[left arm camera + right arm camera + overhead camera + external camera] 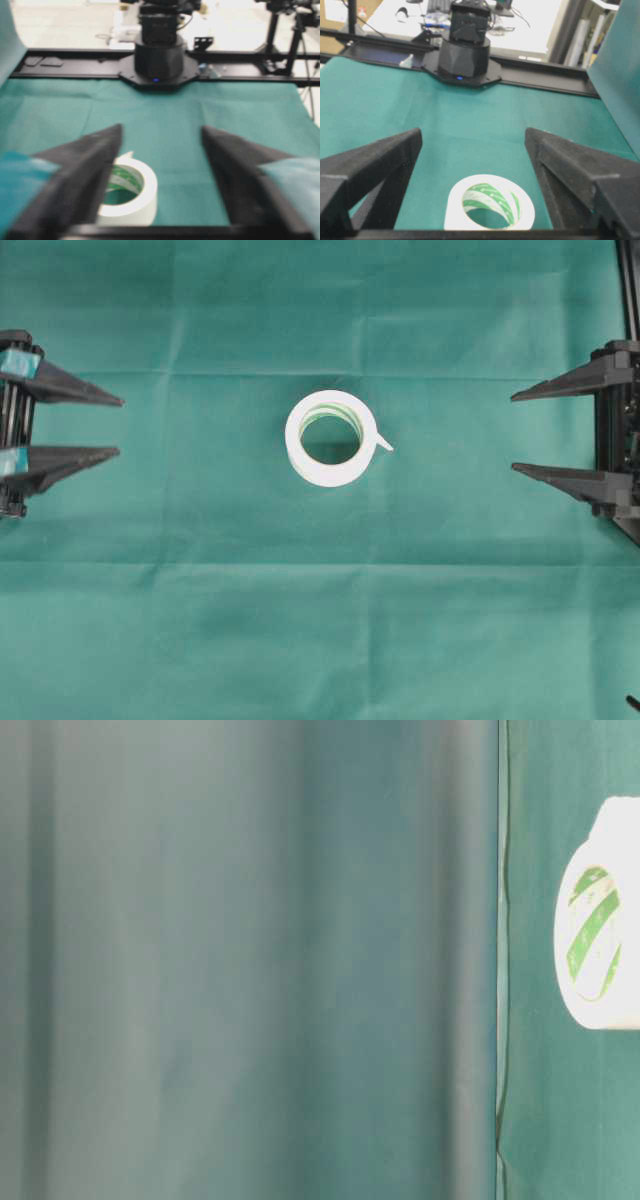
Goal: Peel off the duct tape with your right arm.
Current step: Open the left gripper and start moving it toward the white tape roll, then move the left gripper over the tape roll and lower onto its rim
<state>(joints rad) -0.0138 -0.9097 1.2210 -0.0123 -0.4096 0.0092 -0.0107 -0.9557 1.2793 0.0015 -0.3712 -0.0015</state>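
While both pincers sit apart and empty, right pincer [513, 432] must approach the duct tape [330, 438] ahead, pinching its tab [383, 443]; left pincer [118, 425] idle.

A robotics lab: a counter draped in wrinkled teal-green cloth [320, 640], black robot arm bases [462, 57] on black metal rails [250, 65], cables and tripod stands [295, 30] behind.
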